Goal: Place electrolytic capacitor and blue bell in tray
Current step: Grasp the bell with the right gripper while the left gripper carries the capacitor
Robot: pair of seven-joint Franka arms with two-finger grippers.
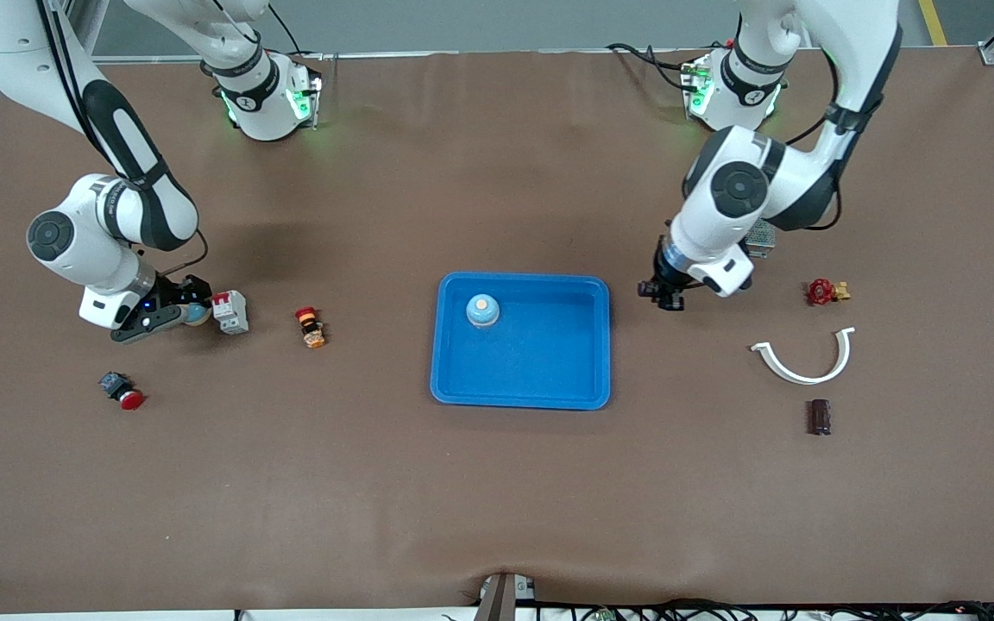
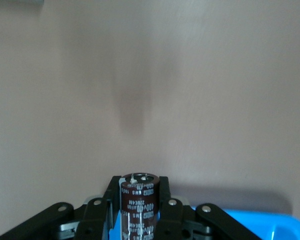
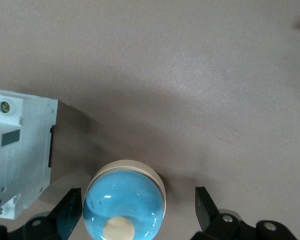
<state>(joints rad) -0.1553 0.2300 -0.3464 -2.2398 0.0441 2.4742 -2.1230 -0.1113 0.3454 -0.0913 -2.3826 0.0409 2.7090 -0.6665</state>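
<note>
A drop outside the tray (image 1: 454, 379) is the main risk: the left pincer (image 1: 668, 297) is seen pinching an electrolytic capacitor (image 2: 139, 206) upright between its fingers, over the bare table (image 1: 497, 500) just beside the tray's rim toward the left arm's end. If the grip is released before the rim is cleared, the smooth cylinder would probably land on the table and roll. A second hazard is judged at the right pincer (image 3: 135, 212), whose fingers are spread wide on either side of a blue bell (image 3: 124, 200) standing on the table. A white breaker block (image 1: 230, 311) sits just beside that bell, so one finger could be caught on it, or the rounded dome could be squeezed out sideways when the fingers are brought together. Nothing is held by the right pincer yet. Another blue bell (image 1: 482, 310) is already seen inside the tray, and a second dark capacitor (image 1: 820, 417) lies on the table near a white curved clip (image 1: 803, 360).
</note>
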